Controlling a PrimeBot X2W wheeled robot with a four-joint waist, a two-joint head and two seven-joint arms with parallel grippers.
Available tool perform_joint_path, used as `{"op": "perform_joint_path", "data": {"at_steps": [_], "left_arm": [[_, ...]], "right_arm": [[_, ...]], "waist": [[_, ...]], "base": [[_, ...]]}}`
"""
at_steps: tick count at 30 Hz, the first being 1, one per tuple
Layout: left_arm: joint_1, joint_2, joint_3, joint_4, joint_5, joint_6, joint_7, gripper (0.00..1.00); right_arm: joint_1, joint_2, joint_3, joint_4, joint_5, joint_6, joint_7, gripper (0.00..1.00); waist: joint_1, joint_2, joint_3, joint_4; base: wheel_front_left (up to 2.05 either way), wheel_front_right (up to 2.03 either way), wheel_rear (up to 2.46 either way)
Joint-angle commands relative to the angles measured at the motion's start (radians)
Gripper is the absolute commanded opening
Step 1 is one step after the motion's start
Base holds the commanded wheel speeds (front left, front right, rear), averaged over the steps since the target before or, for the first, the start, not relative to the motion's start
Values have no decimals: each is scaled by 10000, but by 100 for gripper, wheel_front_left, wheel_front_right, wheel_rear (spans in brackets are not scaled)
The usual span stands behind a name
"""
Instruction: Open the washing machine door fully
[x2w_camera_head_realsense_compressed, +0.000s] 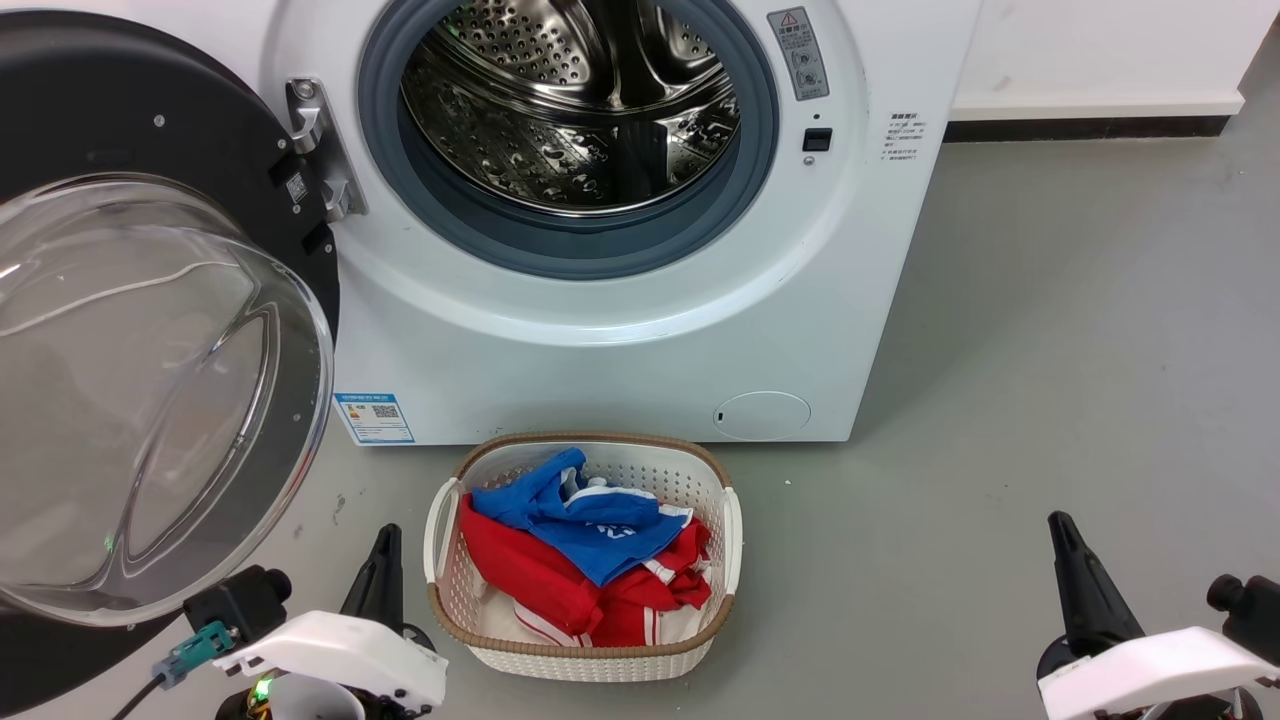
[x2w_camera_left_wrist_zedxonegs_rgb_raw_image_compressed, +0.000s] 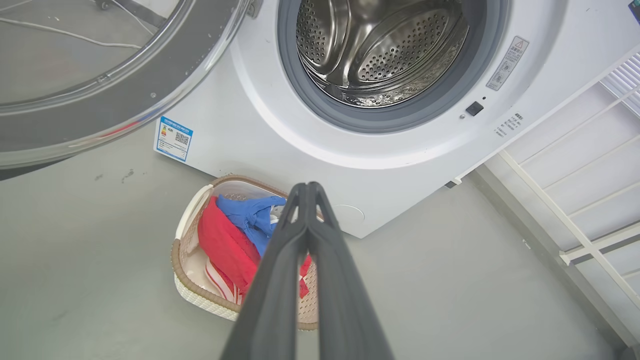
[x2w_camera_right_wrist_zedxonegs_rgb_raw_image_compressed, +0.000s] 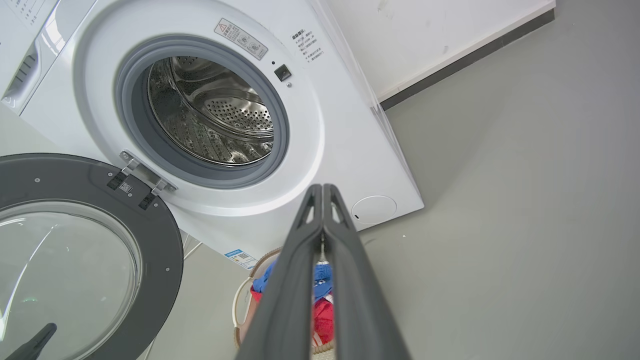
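Well, the large round glossy black washing machine door with its bulging clear glass bowl (x2w_camera_head_realsense_compressed: 150, 380) stands swung wide at the left of the head view. Its far side is cut off by the frame edge, and it is hinged beside the white boxy front-loading washing machine (x2w_camera_head_realsense_compressed: 620, 340). The left gripper (x2w_camera_left_wrist_zedxonegs_rgb_raw_image_compressed: 307, 191) has its fingers pressed together on nothing, and the right gripper (x2w_camera_right_wrist_zedxonegs_rgb_raw_image_compressed: 323, 190) likewise. Neither touches the door. At bottom centre, a white lattice laundry basket with a brown rim (x2w_camera_head_realsense_compressed: 436, 590) partly hides crumpled red and blue clothes (x2w_camera_head_realsense_compressed: 590, 560).
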Motion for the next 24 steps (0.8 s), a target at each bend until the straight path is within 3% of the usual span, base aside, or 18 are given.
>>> {"op": "perform_joint_path", "data": {"at_steps": [1,24], "left_arm": [[-290,9,149,-106,-234,-87,58,0],[-374,-494,1134,-80,-2764,-772,807,0]], "right_arm": [[-291,-9,-37,-84,318,0,21,0],[-736,25,-189,360,3445,0,475,0]], "waist": [[0,0,-1,0],[-1,0,-21,-12]], "base": [[0,0,0],[0,0,0]]}}
